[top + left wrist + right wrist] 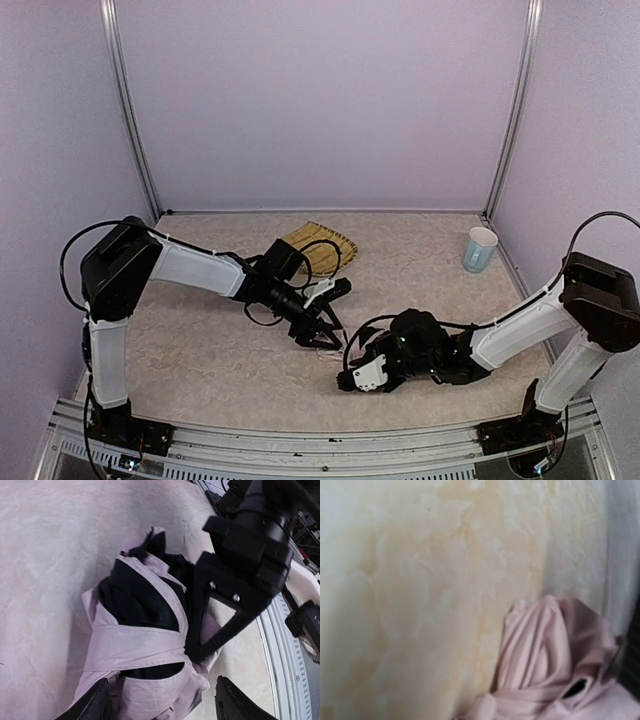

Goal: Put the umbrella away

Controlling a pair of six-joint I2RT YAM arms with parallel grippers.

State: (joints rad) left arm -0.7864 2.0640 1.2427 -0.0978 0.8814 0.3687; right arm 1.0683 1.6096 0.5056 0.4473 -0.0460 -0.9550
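Table [200, 360]: pale mottled top, walled on three sides.

Woven bamboo tray [325, 245]: far centre, near corner hidden behind the left arm. Well apart from the umbrella, which is not in it. Judged the likely place for putting away.

Umbrella [135, 645]: near centre of table, lying flat between the two grippers. Collapsed into a loose bundle, pale pink outside, black folds showing through. Barely visible from the overhead camera, hidden under the grippers.

Cup [480, 248]: pale blue, upright at far right, well apart from everything. Contents not visible.

Left gripper [161, 704]: fingers apart, one on each side of the bundle's near end, gripping nothing.

Right gripper [197, 650]: closed, tip down against the pink fabric beside the band. Whether a fold is pinched, cannot tell.

Strap [135, 647]: pink band wrapped across the middle of the bundle, lying fairly snug. Fastening not visible.

Step in hand, as judged: bundle gathered and banded, not yet picked up.

Next move, as judged: firm closing of the left fingers across the bundle, without snagging loose fabric. Then a lift and carry back towards the tray.
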